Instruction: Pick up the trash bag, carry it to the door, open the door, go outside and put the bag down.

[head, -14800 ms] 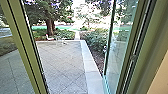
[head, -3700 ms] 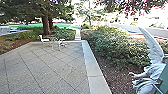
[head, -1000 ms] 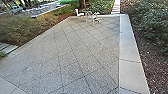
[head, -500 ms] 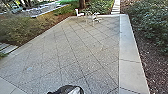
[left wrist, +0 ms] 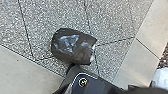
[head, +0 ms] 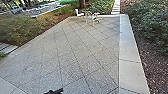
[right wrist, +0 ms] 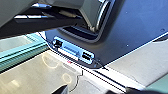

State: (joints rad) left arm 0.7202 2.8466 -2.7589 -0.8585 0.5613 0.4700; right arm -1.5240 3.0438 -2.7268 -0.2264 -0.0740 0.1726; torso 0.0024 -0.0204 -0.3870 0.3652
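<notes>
Speckled paving (left wrist: 112,20) backs the trash bag (left wrist: 72,47), a round badge (left wrist: 83,81) is illegible, and I cannot tell the jaws' state.

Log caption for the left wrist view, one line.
Dark, shiny trash bag against speckled paving edged by pale slabs, with the robot's dark plate in the foreground.

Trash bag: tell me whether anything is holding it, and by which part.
Nothing appears to hold it: in the left wrist view, the dark bag looks loose on the speckled paving, next to the robot's base.
</notes>
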